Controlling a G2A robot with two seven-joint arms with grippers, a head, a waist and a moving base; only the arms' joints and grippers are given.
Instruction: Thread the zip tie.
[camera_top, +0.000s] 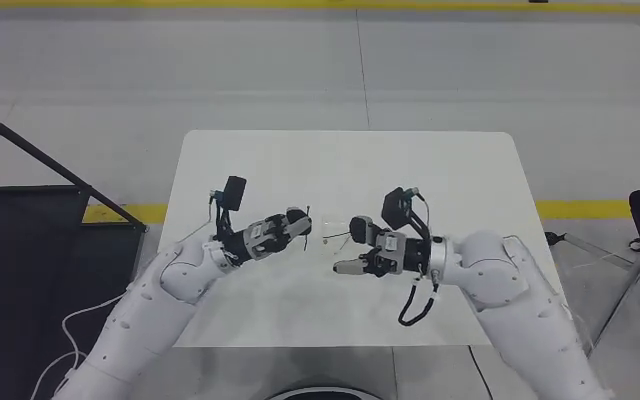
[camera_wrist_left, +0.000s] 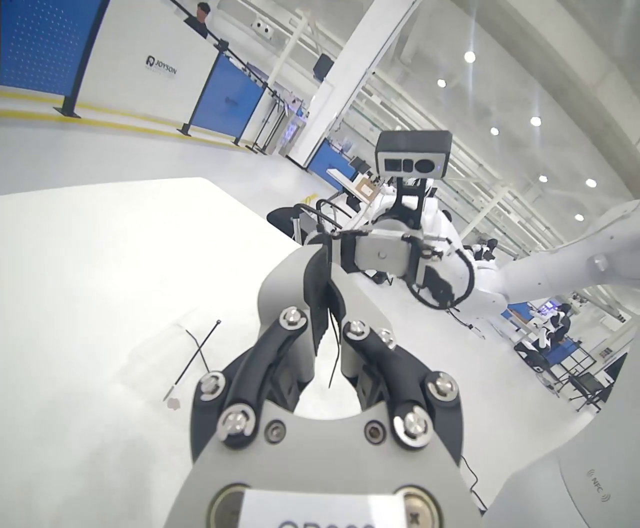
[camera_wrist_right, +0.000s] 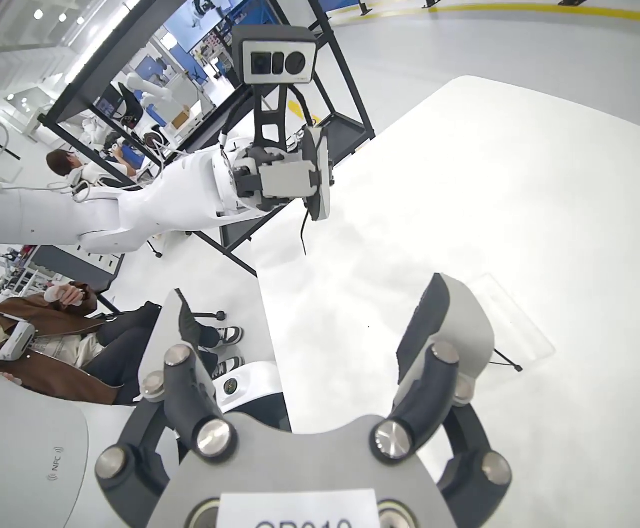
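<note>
left tool (camera_wrist_left: 326, 280) clamped on zip tie (camera_wrist_left: 333, 350), tail hanging | two loose ties (camera_wrist_left: 196, 351) crossed on table (camera_wrist_left: 100, 250)

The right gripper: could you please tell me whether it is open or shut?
Open: the right gripper has its fingers spread wide apart, with nothing between them.

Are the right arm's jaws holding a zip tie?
No, the right arm's jaws stand wide open and empty; the left arm's jaws pinch the zip tie.

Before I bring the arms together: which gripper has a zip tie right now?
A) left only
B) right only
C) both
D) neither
A: the left gripper is shut on a zip tie, while the right gripper stands open and empty.
</note>
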